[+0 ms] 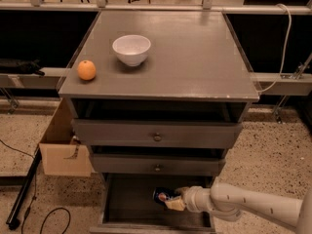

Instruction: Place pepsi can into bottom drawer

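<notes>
The bottom drawer (131,209) of the grey cabinet is pulled out, showing its dark flat floor. My gripper (171,200) reaches in from the lower right on a white arm and is shut on the pepsi can (163,196), a small blue can lying sideways. The can is held over the middle of the drawer, close to its floor; I cannot tell whether it touches. The fingers cover part of the can.
A white bowl (131,49) and an orange fruit (87,70) sit on the cabinet top (195,57). The two upper drawers (157,136) with round knobs stand slightly open above my arm. A cardboard box (61,150) stands at the cabinet's left.
</notes>
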You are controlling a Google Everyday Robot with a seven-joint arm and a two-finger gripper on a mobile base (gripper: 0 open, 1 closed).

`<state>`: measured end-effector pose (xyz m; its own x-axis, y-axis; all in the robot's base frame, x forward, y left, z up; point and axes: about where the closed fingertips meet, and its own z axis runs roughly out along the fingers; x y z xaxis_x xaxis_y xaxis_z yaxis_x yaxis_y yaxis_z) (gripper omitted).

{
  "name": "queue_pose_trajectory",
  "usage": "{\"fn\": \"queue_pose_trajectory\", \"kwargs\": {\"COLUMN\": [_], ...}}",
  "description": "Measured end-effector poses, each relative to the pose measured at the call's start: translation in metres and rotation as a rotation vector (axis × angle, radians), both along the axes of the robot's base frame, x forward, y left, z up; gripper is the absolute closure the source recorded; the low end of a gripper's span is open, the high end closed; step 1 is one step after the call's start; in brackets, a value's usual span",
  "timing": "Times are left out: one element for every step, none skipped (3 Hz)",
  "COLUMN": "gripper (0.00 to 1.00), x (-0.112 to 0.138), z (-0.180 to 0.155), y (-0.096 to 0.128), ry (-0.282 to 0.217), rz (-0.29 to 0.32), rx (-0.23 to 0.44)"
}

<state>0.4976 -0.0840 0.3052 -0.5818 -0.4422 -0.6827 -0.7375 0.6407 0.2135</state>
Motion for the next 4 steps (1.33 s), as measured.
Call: {"fn": "queue_pose_trajectory", "kwargs": {"gripper": [1.00, 1.00, 1.00, 1.00], "x": [0.019, 0.056, 0.059, 0.056], "z": [-0.022, -0.045, -0.046, -0.046], "y": [0.009, 0.015, 0.018, 0.026], "ry": [0.017, 0.038, 0.035, 0.035], "rz": [0.006, -0.004, 0.002, 0.019], "rx": [0.037, 0.054, 0.050, 0.042]}}
